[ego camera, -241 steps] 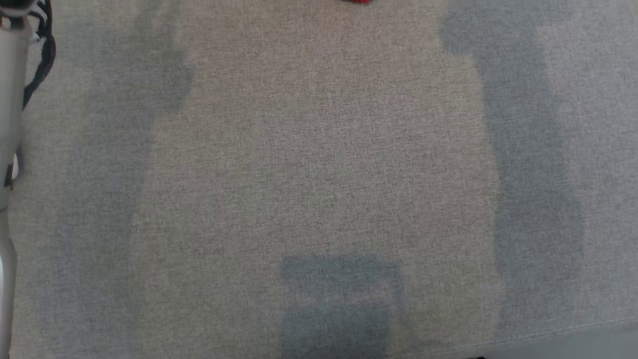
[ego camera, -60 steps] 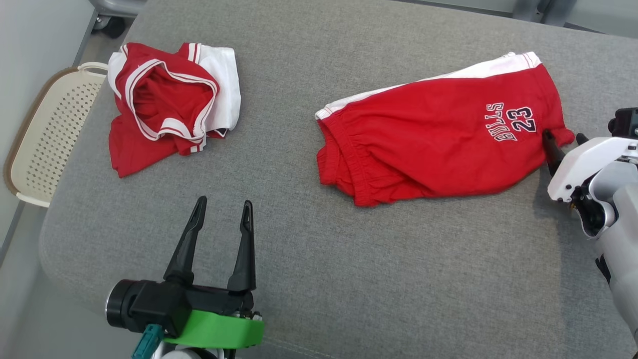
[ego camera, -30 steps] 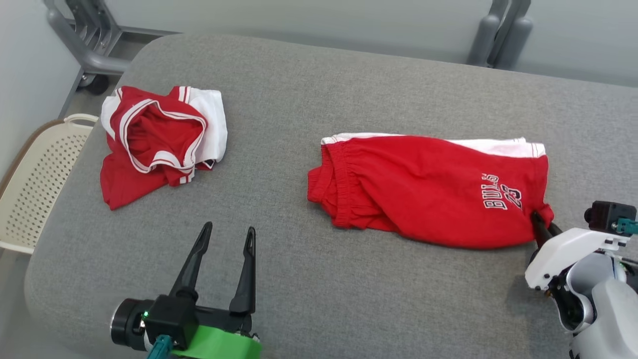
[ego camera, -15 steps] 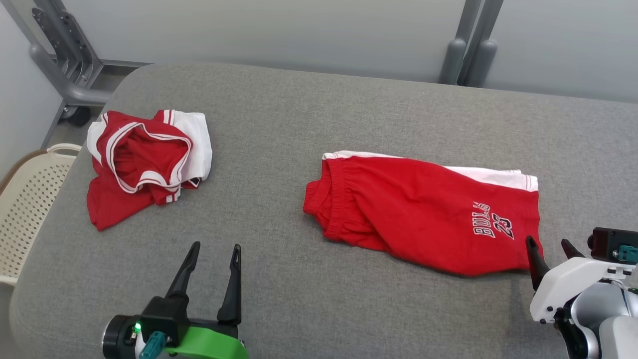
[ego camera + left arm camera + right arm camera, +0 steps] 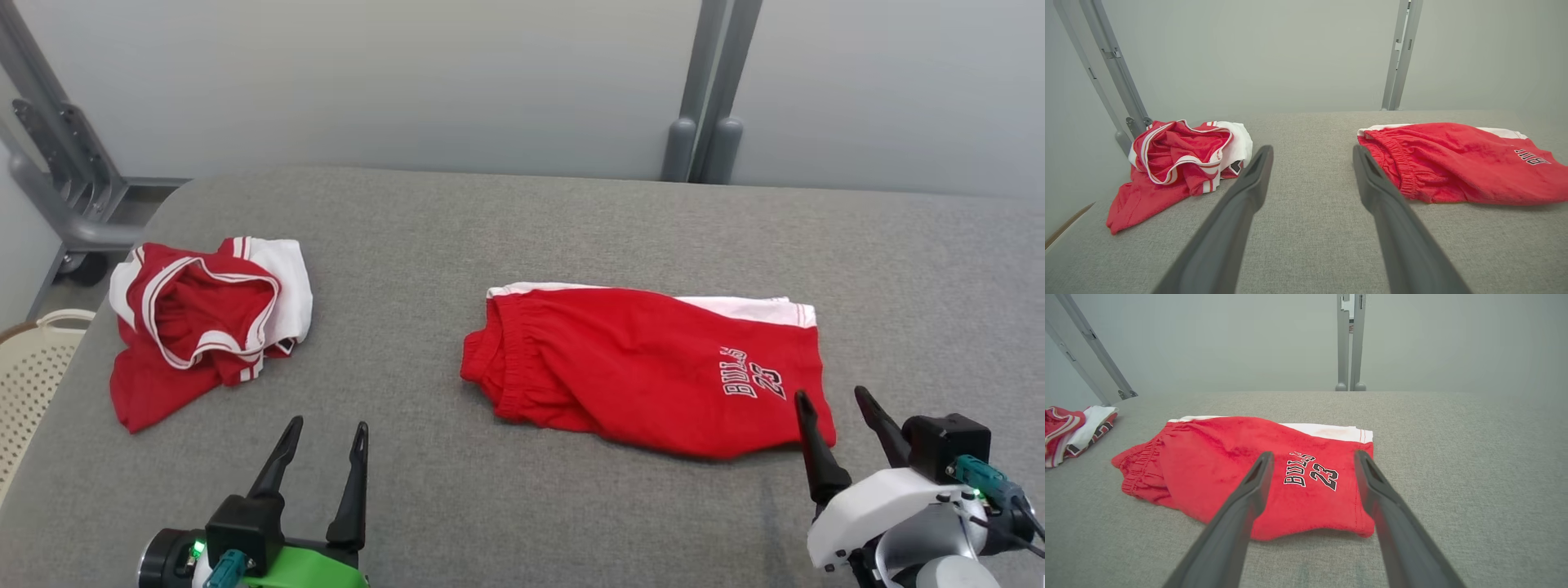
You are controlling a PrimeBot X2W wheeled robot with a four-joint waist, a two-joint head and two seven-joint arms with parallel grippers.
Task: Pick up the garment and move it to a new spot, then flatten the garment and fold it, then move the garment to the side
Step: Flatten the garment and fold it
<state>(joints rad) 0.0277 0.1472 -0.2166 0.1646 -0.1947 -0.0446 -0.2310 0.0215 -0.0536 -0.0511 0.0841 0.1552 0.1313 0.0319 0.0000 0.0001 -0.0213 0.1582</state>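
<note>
matt red cloth shorts (image 5: 645,376), woven gray upholstery (image 5: 506,229)

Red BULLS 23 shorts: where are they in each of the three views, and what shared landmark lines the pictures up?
Head view: shorts lie right of centre on the grey pad, just ahead of the right gripper.
Left wrist view: shorts at the right, mid-height.
Right wrist view: shorts centre-left, mid-height.
Shared landmark: the grey double post behind the pad's far edge.

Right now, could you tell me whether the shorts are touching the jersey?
Apart. The head view shows a broad stretch of bare grey surface between the shorts and the jersey.
</note>
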